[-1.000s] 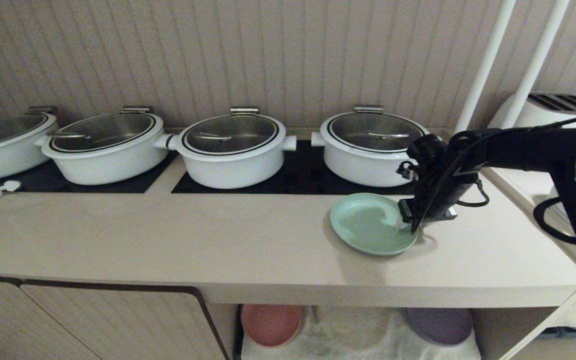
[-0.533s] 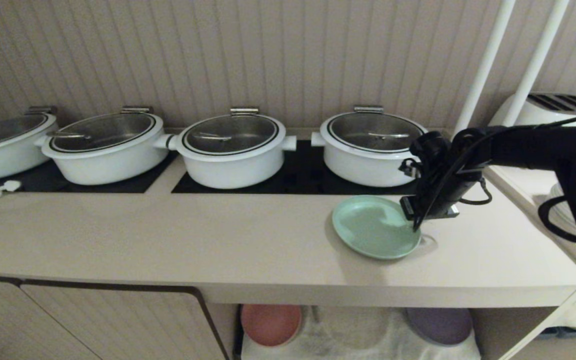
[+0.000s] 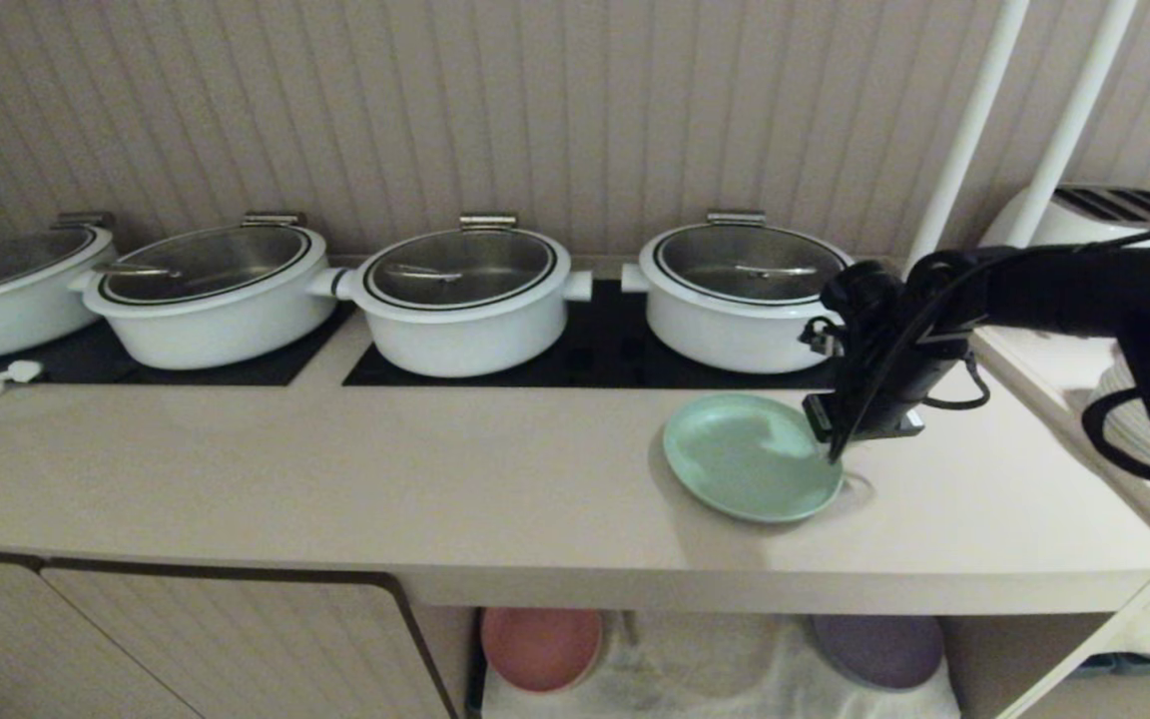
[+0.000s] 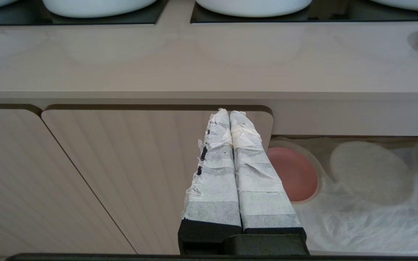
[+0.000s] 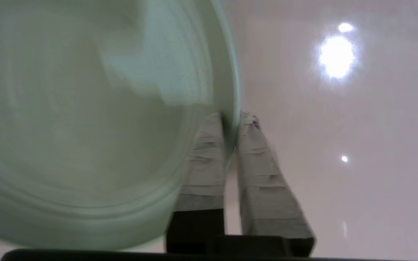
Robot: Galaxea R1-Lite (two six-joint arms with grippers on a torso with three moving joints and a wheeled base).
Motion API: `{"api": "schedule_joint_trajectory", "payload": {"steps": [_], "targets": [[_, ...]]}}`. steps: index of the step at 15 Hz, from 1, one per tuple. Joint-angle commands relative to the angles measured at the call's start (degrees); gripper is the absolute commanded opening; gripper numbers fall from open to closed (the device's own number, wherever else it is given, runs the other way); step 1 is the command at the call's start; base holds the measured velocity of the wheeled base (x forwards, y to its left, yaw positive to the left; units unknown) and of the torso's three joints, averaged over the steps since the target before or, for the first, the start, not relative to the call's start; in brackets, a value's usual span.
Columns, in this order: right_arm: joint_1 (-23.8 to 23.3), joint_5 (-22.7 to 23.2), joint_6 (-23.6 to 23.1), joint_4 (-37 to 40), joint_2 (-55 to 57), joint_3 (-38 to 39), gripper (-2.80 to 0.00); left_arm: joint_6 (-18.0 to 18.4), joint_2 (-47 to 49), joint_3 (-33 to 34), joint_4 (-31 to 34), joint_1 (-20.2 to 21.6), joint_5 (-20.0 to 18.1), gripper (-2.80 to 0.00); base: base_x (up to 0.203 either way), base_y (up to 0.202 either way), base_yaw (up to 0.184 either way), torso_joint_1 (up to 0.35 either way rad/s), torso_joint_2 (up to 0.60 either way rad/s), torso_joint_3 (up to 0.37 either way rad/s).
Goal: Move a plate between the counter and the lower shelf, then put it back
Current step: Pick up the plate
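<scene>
At centre right of the head view, the right gripper point(image 3: 832, 451) pinches the rim of the mint-green plate point(image 3: 747, 457), which lies on the counter point(image 3: 335, 469). Judging by this, the transfer to the lower shelf point(image 3: 705, 669) is only starting. The left gripper point(image 4: 229, 116), jaws pressed together, hangs parked below.

Kitchen / buffet serving line. Beige tabletop point(image 3: 335, 469) with black hob panels point(image 3: 595, 364), row of white lidded pots point(image 3: 465, 300) on them, ribbed wall panelling point(image 3: 535, 100), cupboard doors point(image 3: 216, 639) below, toaster point(image 3: 1114, 215) on side top.
</scene>
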Motion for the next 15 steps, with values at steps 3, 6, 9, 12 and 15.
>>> {"api": "schedule_joint_trajectory", "payload": {"steps": [3, 6, 9, 12, 15], "targets": [[-0.2, 0.2, 0.7, 0.5, -2.8, 1.0, -2.8, 0.0, 0.0, 0.0, 0.0, 0.0, 0.0, -2.8, 0.0, 0.0, 0.0, 0.0, 0.0, 0.0], [-0.3, 0.2, 5.4, 2.4, -5.6, 2.6, -2.8, -0.1, 0.0, 0.0, -0.1, 0.0, 0.0, -2.8, 0.0, 0.0, 0.0, 0.0, 0.0, 0.0], [-0.3, 0.3, 7.5, 3.2, -8.6, 5.8, -2.8, 0.0, 0.0, 0.0, 0.0, 0.0, 0.0, -2.8, 0.0, 0.0, 0.0, 0.0, 0.0, 0.0], [-0.5, 0.3, 11.2, 3.2, -11.8, 9.5, -2.8, 0.0, 0.0, 0.0, -0.1, 0.0, 0.0, -2.8, 0.0, 0.0, 0.0, 0.0, 0.0, 0.0], [-1.0, 0.5, 13.5, 3.0, -14.8, 13.3, -2.8, -0.1, 0.0, 0.0, 0.0, 0.0, 0.0, -2.8, 0.0, 0.0, 0.0, 0.0, 0.0, 0.0]]}}
